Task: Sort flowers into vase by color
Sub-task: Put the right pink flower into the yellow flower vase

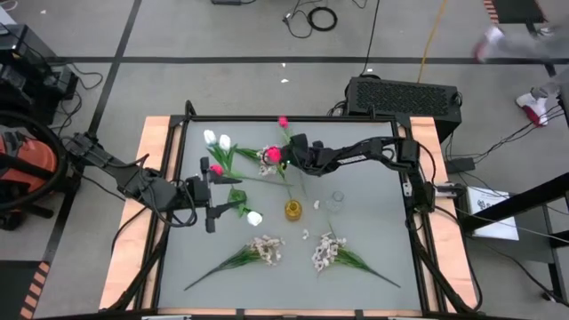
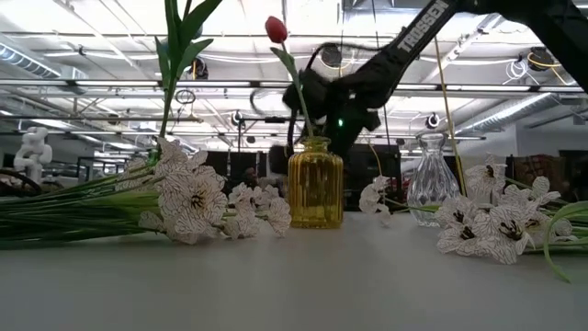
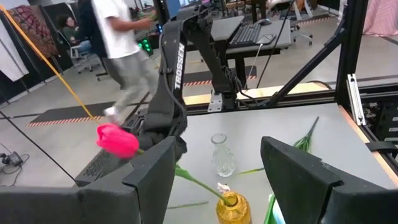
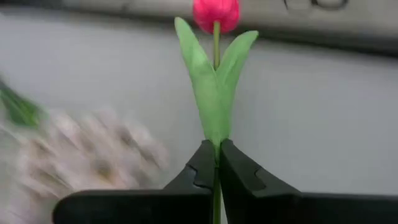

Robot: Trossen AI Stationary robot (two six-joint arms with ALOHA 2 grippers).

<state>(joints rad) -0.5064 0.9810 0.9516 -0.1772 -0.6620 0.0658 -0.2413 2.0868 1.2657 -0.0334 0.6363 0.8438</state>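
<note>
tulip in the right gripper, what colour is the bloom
Pink-red, on a green stem; the tulip shows best in the right wrist view.

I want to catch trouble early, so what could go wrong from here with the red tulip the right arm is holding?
1. The right gripper pinches only the thin stem below the leaves of the red tulip, so the flower may twist or slip.
2. Another tulip already sits in the yellow vase, which looks light; a sideways pull could tip it.
3. The glass vase stands close by and might get knocked.
</note>
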